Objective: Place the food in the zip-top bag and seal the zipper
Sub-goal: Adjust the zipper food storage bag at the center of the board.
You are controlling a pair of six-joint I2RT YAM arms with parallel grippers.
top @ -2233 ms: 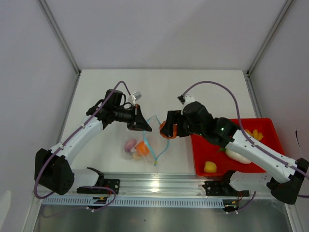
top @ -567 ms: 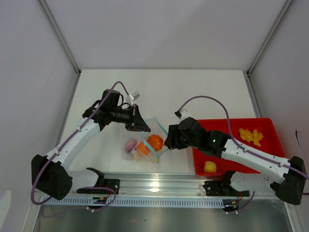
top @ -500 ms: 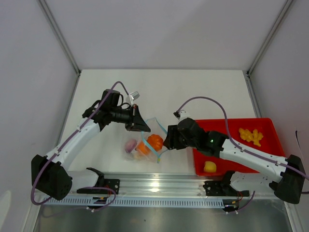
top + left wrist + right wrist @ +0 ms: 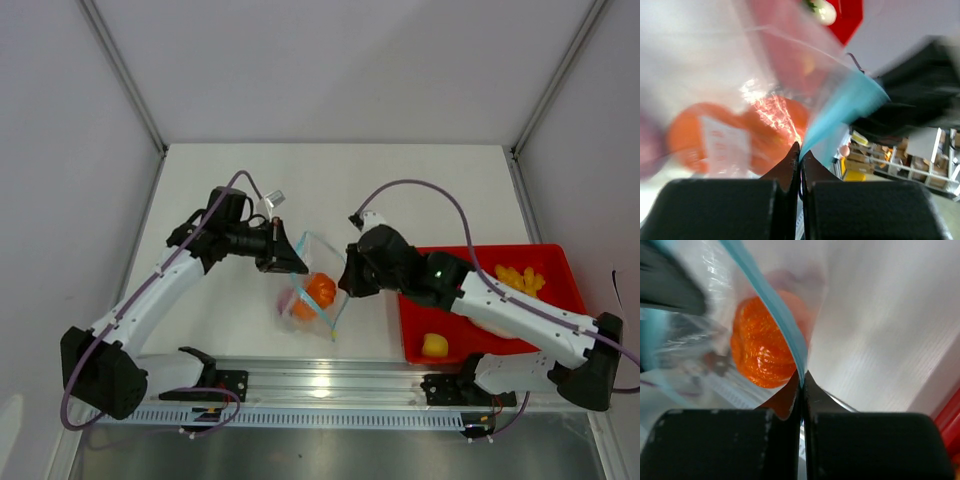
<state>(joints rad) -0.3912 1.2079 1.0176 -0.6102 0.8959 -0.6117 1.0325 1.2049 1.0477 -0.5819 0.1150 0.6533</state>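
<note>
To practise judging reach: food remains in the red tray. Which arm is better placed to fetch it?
Right: the red tray with yellow pieces lies beside it; the left gripper, pinching the zip-top bag, sits farther off.

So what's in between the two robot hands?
The clear zip-top bag, pinched by both the left gripper and the right gripper, with the orange pumpkin inside it. The top view shows this best.
</note>
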